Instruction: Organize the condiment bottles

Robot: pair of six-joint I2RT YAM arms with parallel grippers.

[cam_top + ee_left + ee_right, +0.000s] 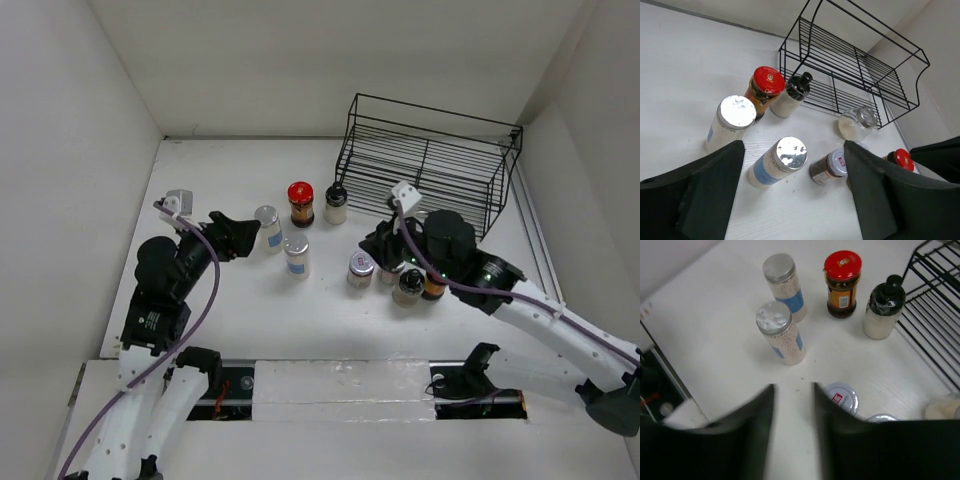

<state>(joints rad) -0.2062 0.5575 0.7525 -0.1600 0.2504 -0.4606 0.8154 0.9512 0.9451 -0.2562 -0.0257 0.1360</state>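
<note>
Two silver-lidded clear jars stand left of centre, with a red-lidded brown jar and a black-capped bottle behind them. A white-lidded dark jar and a few more jars cluster under my right wrist. My left gripper is open and empty, just left of the silver-lidded jars; its view shows the nearer jar between its fingers. My right gripper is nearly closed and empty over bare table, its right finger beside the white-lidded jar.
An empty black wire rack stands at the back right against the white wall. A clear jar sits in front of the rack. White walls close in the table on three sides. Cables trail from both arms.
</note>
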